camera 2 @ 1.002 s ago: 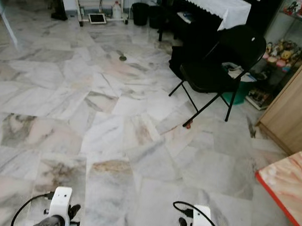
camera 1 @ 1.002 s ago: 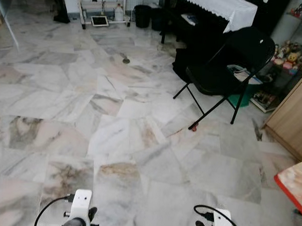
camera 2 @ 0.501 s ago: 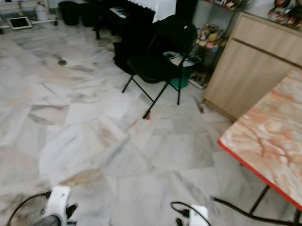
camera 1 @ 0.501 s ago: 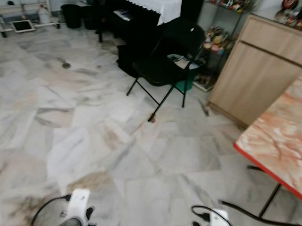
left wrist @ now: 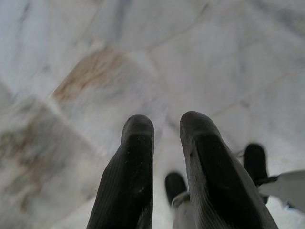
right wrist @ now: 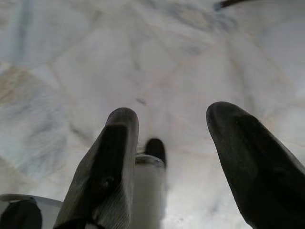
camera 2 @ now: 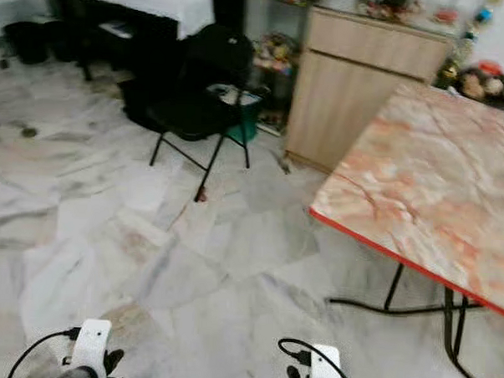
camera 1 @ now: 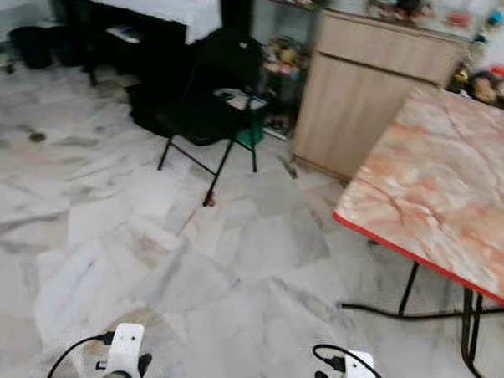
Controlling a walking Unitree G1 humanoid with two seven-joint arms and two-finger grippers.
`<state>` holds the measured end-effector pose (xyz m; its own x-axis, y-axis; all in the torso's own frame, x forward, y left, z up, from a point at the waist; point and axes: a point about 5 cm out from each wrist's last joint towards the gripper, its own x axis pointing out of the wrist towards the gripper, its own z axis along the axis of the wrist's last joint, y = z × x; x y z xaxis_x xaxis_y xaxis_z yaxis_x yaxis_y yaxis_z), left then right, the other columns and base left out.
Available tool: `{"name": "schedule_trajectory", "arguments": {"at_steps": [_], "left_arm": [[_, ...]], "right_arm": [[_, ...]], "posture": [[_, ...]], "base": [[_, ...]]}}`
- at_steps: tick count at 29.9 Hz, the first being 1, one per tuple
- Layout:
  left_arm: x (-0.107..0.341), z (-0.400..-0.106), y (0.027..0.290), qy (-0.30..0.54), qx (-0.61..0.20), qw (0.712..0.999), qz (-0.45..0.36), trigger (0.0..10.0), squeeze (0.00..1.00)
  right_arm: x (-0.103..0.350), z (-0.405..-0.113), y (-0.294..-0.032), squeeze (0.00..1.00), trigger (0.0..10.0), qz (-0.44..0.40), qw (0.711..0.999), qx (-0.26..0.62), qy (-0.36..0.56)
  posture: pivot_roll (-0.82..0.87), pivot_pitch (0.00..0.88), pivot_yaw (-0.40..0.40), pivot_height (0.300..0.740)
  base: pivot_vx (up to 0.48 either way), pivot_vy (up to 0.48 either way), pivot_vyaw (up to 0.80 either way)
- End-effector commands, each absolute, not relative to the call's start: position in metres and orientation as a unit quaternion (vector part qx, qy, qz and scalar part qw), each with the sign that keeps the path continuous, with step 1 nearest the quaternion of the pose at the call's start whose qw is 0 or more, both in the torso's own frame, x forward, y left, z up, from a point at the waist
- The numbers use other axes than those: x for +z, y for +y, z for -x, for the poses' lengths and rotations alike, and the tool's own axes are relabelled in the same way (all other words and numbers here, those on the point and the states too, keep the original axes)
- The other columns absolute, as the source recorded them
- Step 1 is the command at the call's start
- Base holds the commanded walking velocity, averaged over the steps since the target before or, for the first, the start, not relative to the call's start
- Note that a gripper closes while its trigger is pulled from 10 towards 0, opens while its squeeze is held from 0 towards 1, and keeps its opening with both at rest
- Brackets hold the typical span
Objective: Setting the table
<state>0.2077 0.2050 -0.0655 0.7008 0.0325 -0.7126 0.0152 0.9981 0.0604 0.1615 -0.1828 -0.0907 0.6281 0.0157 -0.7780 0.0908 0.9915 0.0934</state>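
Surface: a table on the robot's right, seen at an angle, its top a pinkish-orange marbled pattern with darker red veining, flat and bare, bounded along the near edge by a thin red rim. It stands on thin black metal legs; a black cable or floor bar runs along the floor beneath it.

Beyond the surface's far left corner, against the wall, a light wooden cabinet with plain flat doors and a drawer line near its top. Small figurines and soft toys sit on and beside it, blurred. Left of the cabinet, a shelf of small toys, then a black folding chair with thin tubular legs, something pale lying on a green bin behind it. Behind the chair, a dark piece of furniture covered by a white cloth with a scalloped hem.

Floor: polished marble slabs, white and grey with brownish stains, joined at irregular angles.

Left gripper hangs low over the floor, fingers close with a narrow gap between them, holding nothing. Right gripper likewise over the floor, fingers spread wide, empty. Both arms hang idle at the lower edge of the head views.
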Motion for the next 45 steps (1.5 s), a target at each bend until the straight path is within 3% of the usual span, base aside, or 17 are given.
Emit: {"name": "schedule_trajectory", "arguments": {"at_steps": [1, 29, 45], "left_arm": [[-0.068, -0.202, 0.209, 0.397, 0.008, 0.917, -0.034, 10.0, 0.00], [-0.060, -0.216, 0.204, 0.368, -0.003, 0.929, -0.033, 10.0, 0.00], [-0.061, -0.216, 0.201, 0.371, -0.019, 0.927, -0.050, 10.0, 0.00]], "right_arm": [[-0.090, -0.164, -0.180, 0.00, 10.0, -0.065, 0.902, -0.019, 0.427], [-0.090, -0.165, -0.179, 0.00, 10.0, -0.068, 0.903, -0.021, 0.424], [-0.088, -0.166, -0.181, 0.00, 10.0, -0.073, 0.909, -0.030, 0.409]], "posture": [[0.07, 0.000, -0.030, 0.724], [0.07, 0.000, -0.025, 0.724], [0.05, 0.000, -0.013, 0.724]], "base": [[0.000, 0.000, -0.64], [0.000, 0.000, -0.64], [0.000, 0.000, 0.00]]}}
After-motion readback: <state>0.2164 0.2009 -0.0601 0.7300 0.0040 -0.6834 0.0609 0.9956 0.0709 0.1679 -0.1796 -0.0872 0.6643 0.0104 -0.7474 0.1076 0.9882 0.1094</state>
